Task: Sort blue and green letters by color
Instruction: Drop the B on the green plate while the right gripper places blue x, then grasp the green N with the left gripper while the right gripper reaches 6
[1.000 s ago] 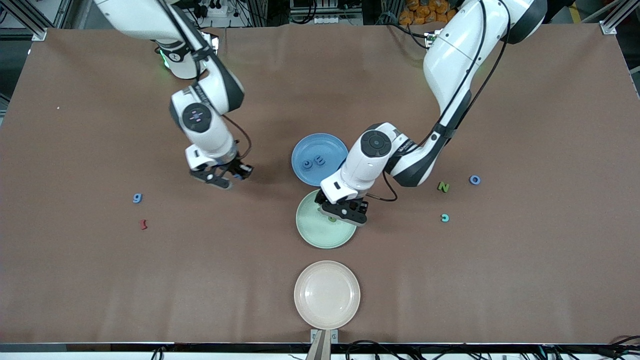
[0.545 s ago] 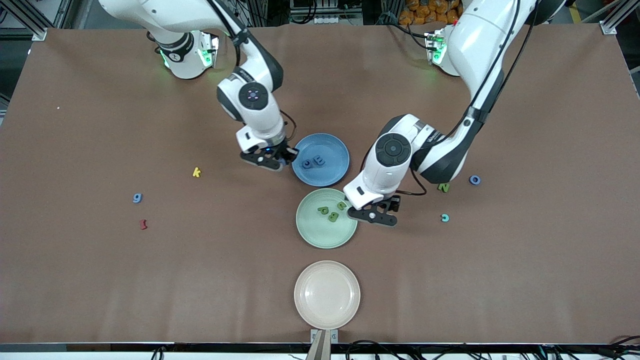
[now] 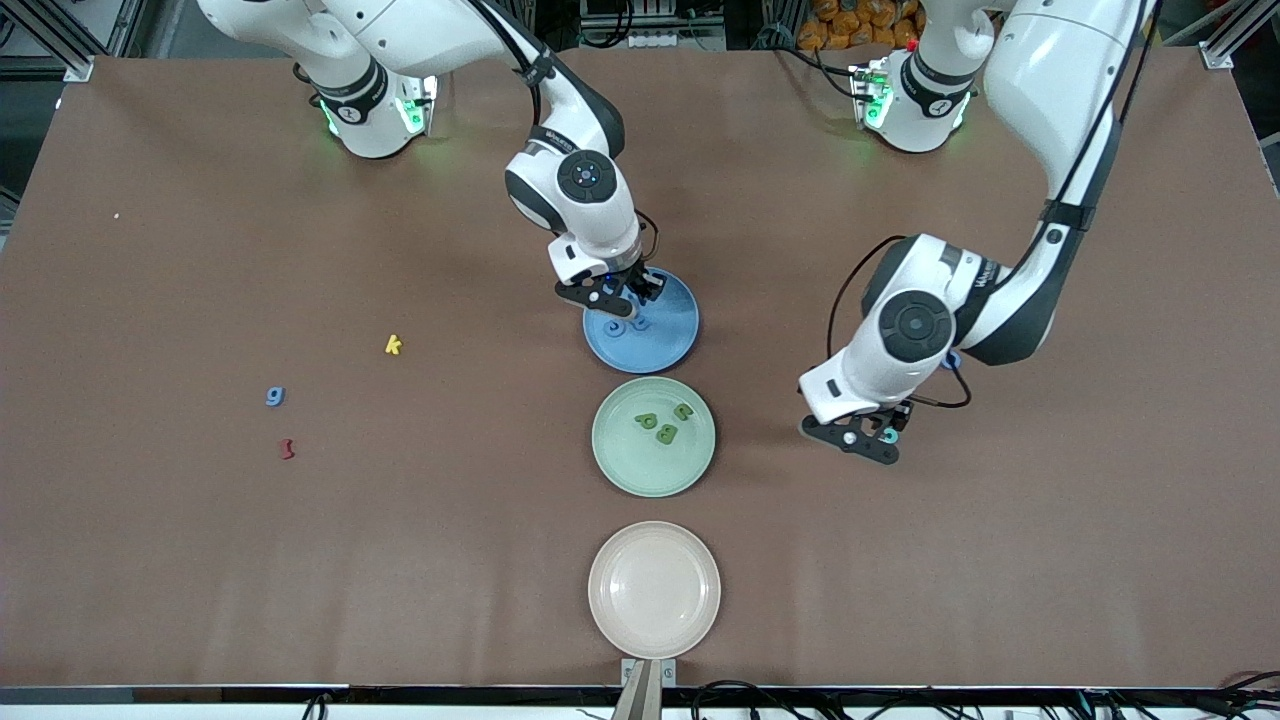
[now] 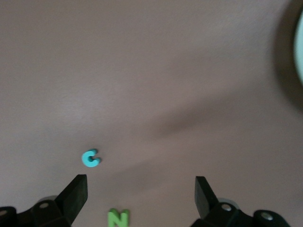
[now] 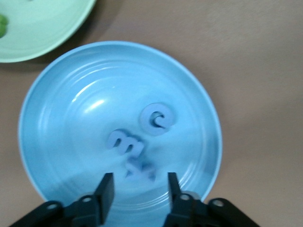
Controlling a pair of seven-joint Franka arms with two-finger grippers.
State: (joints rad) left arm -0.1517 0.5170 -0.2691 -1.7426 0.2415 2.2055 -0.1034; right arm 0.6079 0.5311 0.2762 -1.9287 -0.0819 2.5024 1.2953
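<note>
My right gripper (image 3: 612,297) hangs open over the blue plate (image 3: 668,340). In the right wrist view its open jaws (image 5: 137,191) are just above a blurred blue letter (image 5: 139,170), with two more blue letters (image 5: 157,118) in the plate (image 5: 57,109). My left gripper (image 3: 866,442) is open well above the table beside a teal c (image 3: 889,435). In the left wrist view, the c (image 4: 90,158) and a green N (image 4: 118,218) lie near the open jaws (image 4: 140,196). Three green letters (image 3: 664,424) lie in the green plate (image 3: 620,460). A blue g (image 3: 275,396) lies toward the right arm's end.
A yellow k (image 3: 393,345) and a dark red letter (image 3: 287,449) lie near the blue g. An empty beige plate (image 3: 654,590) sits nearest the front camera. The green plate's rim shows in both wrist views (image 4: 299,47) (image 5: 38,28).
My right gripper moved from the right arm's side of the table to over the blue plate, where a third blue letter now lies. My left gripper left the green plate and moved to the teal c.
</note>
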